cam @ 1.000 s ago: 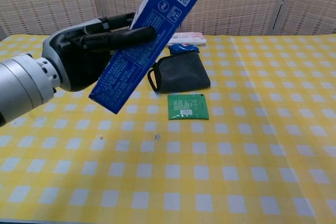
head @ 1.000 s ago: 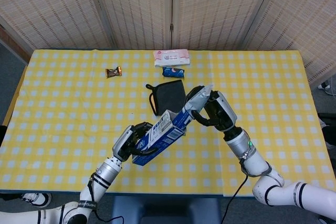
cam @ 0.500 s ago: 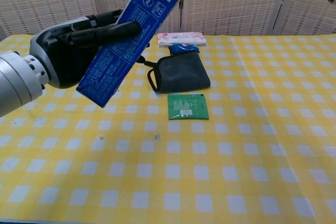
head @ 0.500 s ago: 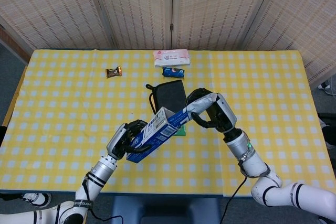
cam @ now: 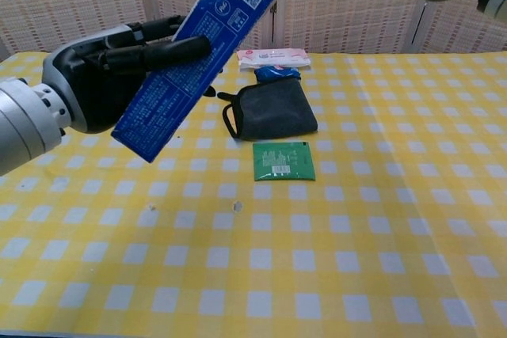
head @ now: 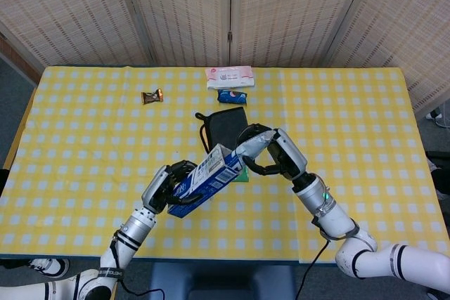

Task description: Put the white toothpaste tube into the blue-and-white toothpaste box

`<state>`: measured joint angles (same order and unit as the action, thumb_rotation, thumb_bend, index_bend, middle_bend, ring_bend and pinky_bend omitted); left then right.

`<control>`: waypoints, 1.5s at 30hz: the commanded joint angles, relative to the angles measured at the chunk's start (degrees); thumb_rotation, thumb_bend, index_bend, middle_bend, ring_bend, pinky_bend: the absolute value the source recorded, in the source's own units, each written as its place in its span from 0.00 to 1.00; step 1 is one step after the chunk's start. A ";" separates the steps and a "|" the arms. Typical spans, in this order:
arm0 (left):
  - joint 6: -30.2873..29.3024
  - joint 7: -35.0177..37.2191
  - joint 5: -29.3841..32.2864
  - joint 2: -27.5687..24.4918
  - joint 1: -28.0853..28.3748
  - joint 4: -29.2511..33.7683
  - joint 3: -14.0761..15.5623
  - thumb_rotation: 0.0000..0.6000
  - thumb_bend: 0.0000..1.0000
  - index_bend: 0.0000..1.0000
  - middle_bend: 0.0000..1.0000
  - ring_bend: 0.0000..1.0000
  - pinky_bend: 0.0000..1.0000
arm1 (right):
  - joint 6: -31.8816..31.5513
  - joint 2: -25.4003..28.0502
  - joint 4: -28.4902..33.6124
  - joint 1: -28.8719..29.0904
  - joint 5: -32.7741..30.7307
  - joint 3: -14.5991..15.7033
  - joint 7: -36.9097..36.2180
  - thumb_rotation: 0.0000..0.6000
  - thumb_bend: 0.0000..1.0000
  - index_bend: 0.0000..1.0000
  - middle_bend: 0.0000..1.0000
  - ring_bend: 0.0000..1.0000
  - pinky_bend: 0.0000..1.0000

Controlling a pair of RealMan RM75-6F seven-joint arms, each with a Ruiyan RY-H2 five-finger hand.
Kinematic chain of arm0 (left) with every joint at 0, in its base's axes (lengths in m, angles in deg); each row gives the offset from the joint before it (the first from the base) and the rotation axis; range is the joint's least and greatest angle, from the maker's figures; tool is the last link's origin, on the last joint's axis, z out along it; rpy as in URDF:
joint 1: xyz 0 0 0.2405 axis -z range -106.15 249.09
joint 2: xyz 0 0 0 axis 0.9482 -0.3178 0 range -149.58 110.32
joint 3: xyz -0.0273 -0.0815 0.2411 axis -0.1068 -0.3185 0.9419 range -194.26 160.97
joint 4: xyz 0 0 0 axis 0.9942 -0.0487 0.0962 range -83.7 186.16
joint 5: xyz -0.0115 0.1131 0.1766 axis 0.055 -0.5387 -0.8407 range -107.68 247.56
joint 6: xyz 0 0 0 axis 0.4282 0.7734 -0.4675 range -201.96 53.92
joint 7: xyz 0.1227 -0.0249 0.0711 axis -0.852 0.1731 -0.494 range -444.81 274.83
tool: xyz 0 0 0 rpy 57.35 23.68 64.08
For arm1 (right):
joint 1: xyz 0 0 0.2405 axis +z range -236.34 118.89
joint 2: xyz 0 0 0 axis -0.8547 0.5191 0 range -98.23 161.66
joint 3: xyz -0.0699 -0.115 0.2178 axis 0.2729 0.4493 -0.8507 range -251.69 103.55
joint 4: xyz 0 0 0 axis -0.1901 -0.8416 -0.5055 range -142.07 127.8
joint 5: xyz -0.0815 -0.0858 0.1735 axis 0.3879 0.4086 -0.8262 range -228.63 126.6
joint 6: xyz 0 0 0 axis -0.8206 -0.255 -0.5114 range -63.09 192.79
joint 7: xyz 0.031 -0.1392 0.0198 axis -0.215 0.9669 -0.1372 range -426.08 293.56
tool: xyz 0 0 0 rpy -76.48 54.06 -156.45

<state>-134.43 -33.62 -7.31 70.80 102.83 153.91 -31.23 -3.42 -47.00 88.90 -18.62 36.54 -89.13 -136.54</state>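
Two robot hands meet over the middle of the yellow checked tablecloth (head: 84, 138). The left hand (head: 171, 186), low and left of centre in the head view, has its dark fingers (cam: 158, 51) wrapped around the blue-and-white toothpaste box (head: 208, 180), held clear of the table and tilted — its open end rising toward the right. At that end the right hand (head: 271, 154) pinches the white toothpaste tube (head: 252, 142), whose tip lies at the mouth of the box; how far in it reaches cannot be told. In the chest view the box (cam: 200, 51) slants across the upper left of the frame. Behind the hands a black pouch (head: 226, 128) lies at centre, with a green packet (cam: 283, 161) just in front of it. Toward the top of the frame sit a small blue packet (head: 231, 95) and a pink-and-white tissue pack (head: 228, 75) — and, further left, a brown candy wrapper (head: 151, 96).
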 commanded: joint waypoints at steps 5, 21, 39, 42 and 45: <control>-0.46 0.18 -0.10 -0.23 -0.29 0.28 0.13 1.00 0.22 0.55 0.51 0.42 0.46 | -0.37 -0.51 -0.03 0.11 0.12 0.04 0.83 1.00 0.43 0.74 0.57 0.44 0.61; -1.26 3.29 -1.98 -0.71 -0.50 -0.06 0.50 1.00 0.22 0.55 0.51 0.42 0.47 | 0.66 1.16 1.03 1.48 2.42 1.01 -1.21 1.00 0.41 0.00 0.00 0.00 0.01; -4.12 0.79 -4.90 -2.43 -1.82 -4.32 2.91 1.00 0.22 0.55 0.51 0.42 0.47 | -2.63 8.63 1.34 -3.42 2.40 3.79 6.23 1.00 0.40 0.00 0.00 0.00 0.00; -4.19 -2.16 -5.32 -3.05 -2.26 -7.00 4.47 1.00 0.22 0.55 0.51 0.42 0.47 | -2.89 12.27 1.60 -5.71 2.07 5.57 11.03 1.00 0.40 0.00 0.00 0.00 0.00; -5.10 -4.43 -6.11 -2.94 -2.87 -9.89 5.75 1.00 0.22 0.55 0.51 0.42 0.47 | -3.65 15.57 1.59 -8.16 2.57 7.67 14.98 1.00 0.40 0.00 0.00 0.00 0.00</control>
<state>-138.96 -36.84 -12.78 68.03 100.45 145.64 -26.54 -6.46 -33.89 90.55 -24.72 38.89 -83.30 -124.20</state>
